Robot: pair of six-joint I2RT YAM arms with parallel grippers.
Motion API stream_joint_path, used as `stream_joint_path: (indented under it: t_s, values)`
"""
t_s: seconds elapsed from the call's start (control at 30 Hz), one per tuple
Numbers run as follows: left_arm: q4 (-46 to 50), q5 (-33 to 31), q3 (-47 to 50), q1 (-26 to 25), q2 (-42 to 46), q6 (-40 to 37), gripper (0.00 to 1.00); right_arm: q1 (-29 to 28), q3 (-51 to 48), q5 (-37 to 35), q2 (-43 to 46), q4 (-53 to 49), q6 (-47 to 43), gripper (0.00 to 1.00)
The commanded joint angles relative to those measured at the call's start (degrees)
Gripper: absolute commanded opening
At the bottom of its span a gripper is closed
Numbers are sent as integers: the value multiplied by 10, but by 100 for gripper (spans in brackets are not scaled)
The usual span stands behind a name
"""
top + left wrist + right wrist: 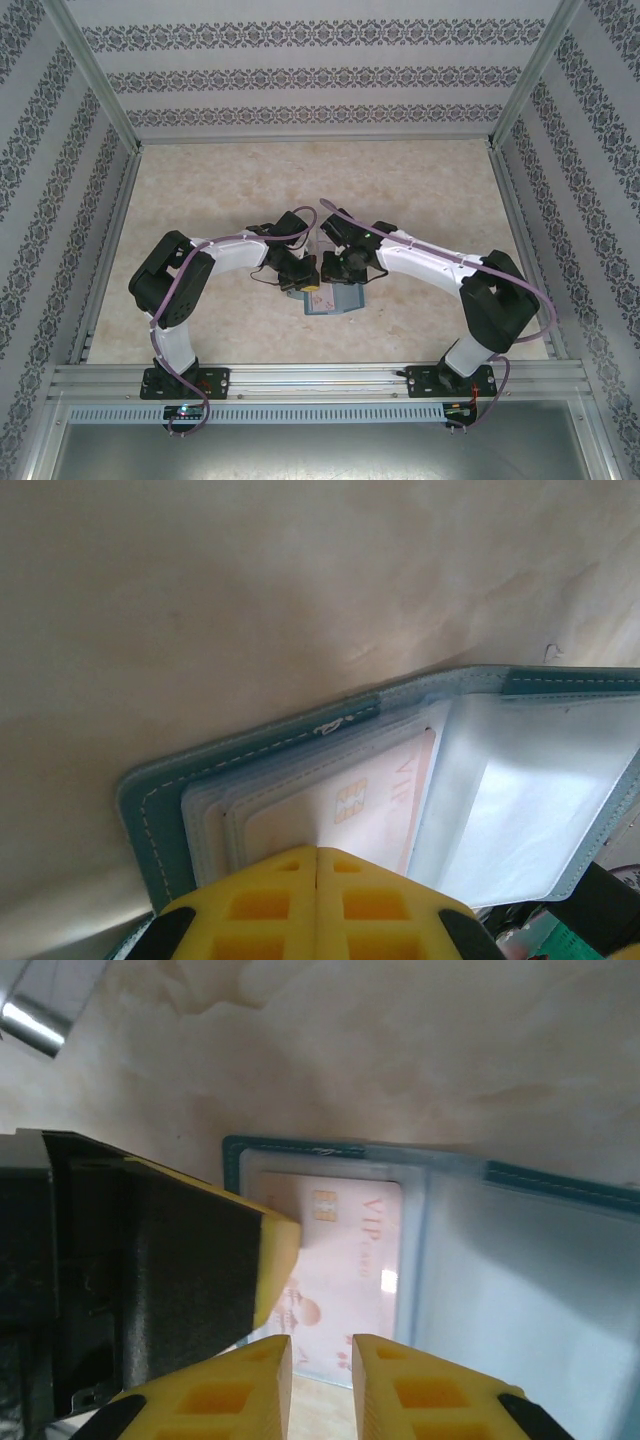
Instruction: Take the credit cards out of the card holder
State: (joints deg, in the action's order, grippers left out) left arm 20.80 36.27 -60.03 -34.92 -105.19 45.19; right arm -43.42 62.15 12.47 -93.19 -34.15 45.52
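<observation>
**Both grippers at the open card holder, card in its sleeve**

Nearest the left wrist camera, the left gripper (318, 868) has its yellow fingers pressed flat together with nothing between them, the tips resting on the near edge of the clear sleeves. Just beyond lies a pinkish-white credit card (345, 808) with a chip and "VIP" lettering, inside the card holder (300, 734). The holder lies spread open on the table (250, 600).

In the right wrist view, the right gripper (320, 1348) has its fingers a narrow slit apart, poised at the card's (345, 1245) near edge. Its tips are clear above that edge, not touching it. This view adds the left gripper's black finger (180, 1270), whose yellow tip bears on the card's left side.

From above, the two grippers (300, 272) (338, 266) meet over the teal holder (340, 302) at the table's near centre. Patterned walls (320, 75) stand beyond.
</observation>
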Motion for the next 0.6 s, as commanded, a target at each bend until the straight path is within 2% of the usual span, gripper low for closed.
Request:
stream_joint_path:
  t_s: [0.0,0.23,0.57]
  values:
    - [23,-7,-8,-8,-4,-10,0,11,-27,42,-16,54,26,22]
    - [20,-6,-7,-8,-5,-9,0,32,-78,54,-33,90,29,21]
    - [18,-4,-6,-8,-5,-7,0,49,-94,4,-39,51,5,20]
